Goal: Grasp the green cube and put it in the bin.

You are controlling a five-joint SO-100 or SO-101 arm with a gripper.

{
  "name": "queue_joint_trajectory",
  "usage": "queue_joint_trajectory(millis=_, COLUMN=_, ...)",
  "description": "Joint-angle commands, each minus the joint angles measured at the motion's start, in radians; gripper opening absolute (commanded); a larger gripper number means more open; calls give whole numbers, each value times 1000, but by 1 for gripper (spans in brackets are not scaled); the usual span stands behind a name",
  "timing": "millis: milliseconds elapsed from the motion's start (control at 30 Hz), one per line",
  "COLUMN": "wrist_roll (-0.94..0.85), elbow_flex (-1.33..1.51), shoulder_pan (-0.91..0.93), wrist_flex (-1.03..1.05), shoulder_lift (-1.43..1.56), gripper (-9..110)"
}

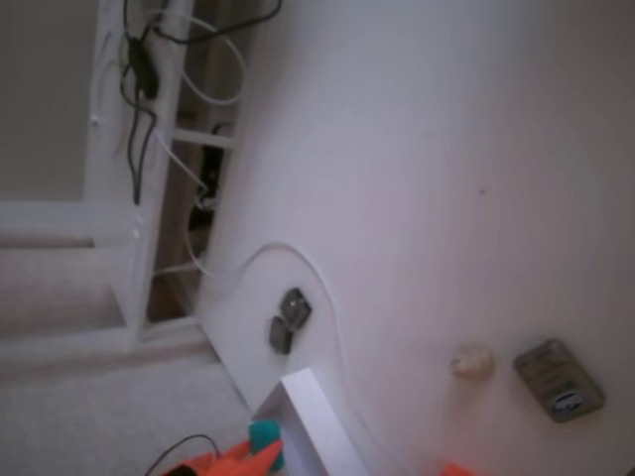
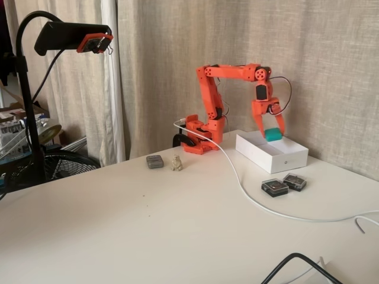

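1. Nearest the camera in a fixed view: black cable (image 2: 299, 263) looping at the bottom edge, then the white table (image 2: 118, 231) and a white cable (image 2: 249, 195) trailing across it.
2. Gripper (image 2: 271, 134) hangs over the bin (image 2: 271, 155), fingers opening around the green cube (image 2: 272, 134), cube clear of the bin floor as far as I can tell.
3. Step in hand, my read: carry done, cube over the bin, release under way.
4. The jaws are already opening; the cube looks near the far wall, so maybe a small lowering to avoid a bounce out.
5. The side-on fixed view shows the whole orange arm (image 2: 210, 94), the bin's full outline, two dark grey pieces (image 2: 284, 184) on the table near the bin, plus a small grey item (image 2: 155, 161) and a beige figurine (image 2: 176, 163) near the arm's base.
6. The other fixed view only catches a bin corner (image 1: 313, 412), the green cube (image 1: 264, 436) between orange fingers (image 1: 248, 458) at the bottom edge, dark grey pieces (image 1: 288, 319), and window-side cables (image 1: 144, 79); the arm is out of frame.
7. That view puts the cube beside the bin wall, hard to say whether inside its edge.
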Motion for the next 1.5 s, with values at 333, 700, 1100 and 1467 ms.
queue_joint_trajectory(millis=333, wrist_roll=11, elbow_flex=17, shoulder_pan=69, wrist_flex=-158, shoulder_lift=58, gripper=34)
queue_joint_trajectory(millis=700, wrist_roll=178, elbow_flex=321, shoulder_pan=362, wrist_flex=-630, shoulder_lift=322, gripper=33)
queue_joint_trajectory(millis=1100, wrist_roll=295, elbow_flex=655, shoulder_pan=416, wrist_flex=-433, shoulder_lift=778, gripper=21)
queue_joint_trajectory(millis=1467, wrist_roll=305, elbow_flex=822, shoulder_pan=411, wrist_flex=-241, shoulder_lift=1115, gripper=13)
